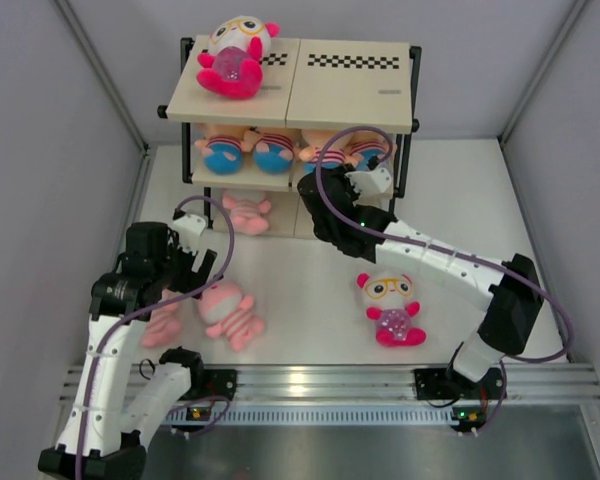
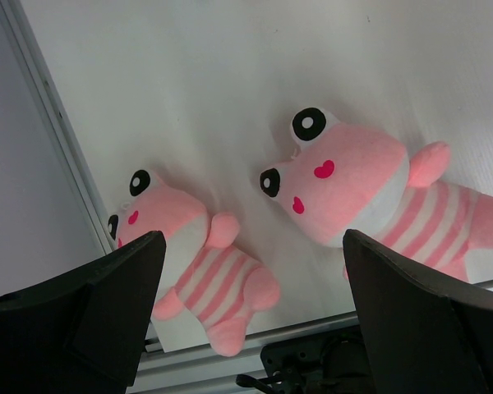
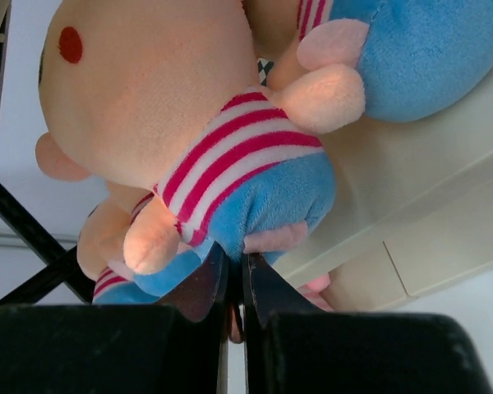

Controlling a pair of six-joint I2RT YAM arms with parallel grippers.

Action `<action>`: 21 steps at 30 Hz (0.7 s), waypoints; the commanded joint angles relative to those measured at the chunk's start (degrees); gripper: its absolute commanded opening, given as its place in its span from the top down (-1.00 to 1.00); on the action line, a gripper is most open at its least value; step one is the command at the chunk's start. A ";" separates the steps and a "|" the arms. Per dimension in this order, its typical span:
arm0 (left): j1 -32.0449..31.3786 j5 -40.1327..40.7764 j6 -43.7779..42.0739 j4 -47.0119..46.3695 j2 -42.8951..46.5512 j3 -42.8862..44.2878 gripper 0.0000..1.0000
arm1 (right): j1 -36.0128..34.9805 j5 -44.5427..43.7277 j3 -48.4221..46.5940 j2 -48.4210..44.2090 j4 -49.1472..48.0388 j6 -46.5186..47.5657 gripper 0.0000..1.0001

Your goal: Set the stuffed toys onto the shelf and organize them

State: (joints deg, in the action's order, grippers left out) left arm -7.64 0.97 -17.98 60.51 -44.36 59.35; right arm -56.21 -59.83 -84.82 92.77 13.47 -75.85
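Shelf [image 1: 350, 95]: white toy [image 1: 235, 55] on top, peach toys [image 1: 248, 150] in the middle, pink toy [image 1: 245, 212] at the bottom. Right gripper [image 3: 234, 275] is nearly shut at the middle tier, apparently pinching a peach toy's blue bottom. Left gripper [image 2: 253, 246] is wide open and empty over two striped toys [image 2: 353, 185]. They and a glasses toy [image 1: 390, 305] remain on the table [image 1: 310, 290].

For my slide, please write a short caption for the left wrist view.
Open left fingers frame a pink toy and a second pink toy lying on the table.

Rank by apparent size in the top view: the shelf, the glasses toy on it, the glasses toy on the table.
1. Shelf
2. Upper glasses toy
3. Lower glasses toy
The upper toy is nearer the camera, so those two may really match.
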 commanded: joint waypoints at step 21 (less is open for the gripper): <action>-0.36 0.52 -0.04 -0.13 0.85 -1.78 -0.90 | 1.80 5.08 -4.74 0.57 -8.64 10.63 -0.27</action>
State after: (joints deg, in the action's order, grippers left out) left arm -7.66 1.15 -18.00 60.53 -44.34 57.84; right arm -54.50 -55.11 -86.30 95.77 9.45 -70.50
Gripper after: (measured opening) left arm 0.953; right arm 0.615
